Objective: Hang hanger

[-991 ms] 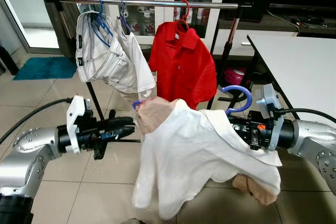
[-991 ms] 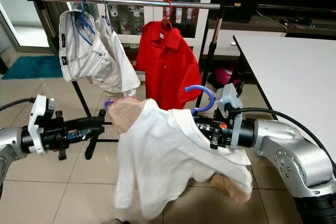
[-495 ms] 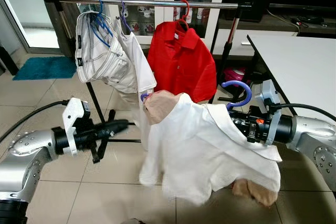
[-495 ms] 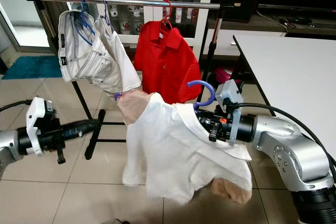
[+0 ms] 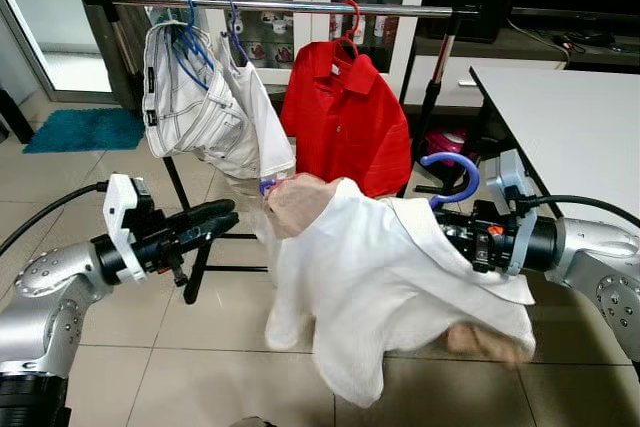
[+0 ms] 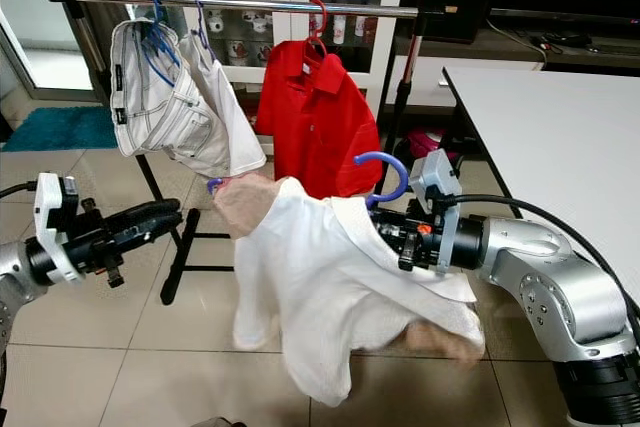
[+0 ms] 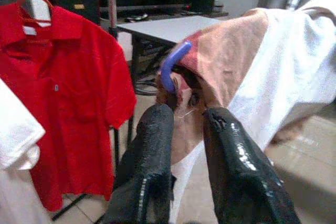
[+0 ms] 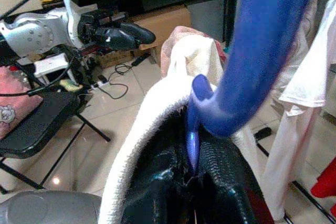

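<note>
My right gripper (image 5: 452, 234) is shut on the neck of a blue hanger (image 5: 452, 173), whose hook points up. The hanger carries a white shirt (image 5: 375, 287) over a tan garment (image 5: 300, 205), draped low above the floor. The wrist view shows the fingers clamped below the blue hook (image 8: 252, 51). My left gripper (image 5: 226, 216) is open by a narrow gap and holds nothing. It sits a short way left of the hanger's blue end (image 7: 170, 64). The metal rail (image 5: 300, 7) runs across behind, above both grippers.
On the rail hang a red polo (image 5: 345, 117) on a red hanger and white clothes (image 5: 200, 102) on blue hangers. A white table (image 5: 570, 117) stands at the right. The rack's black legs (image 5: 195, 247) stand on the tiled floor by my left gripper.
My left gripper drew back to the left. The clothes still hang from the right gripper alone and have swung.
</note>
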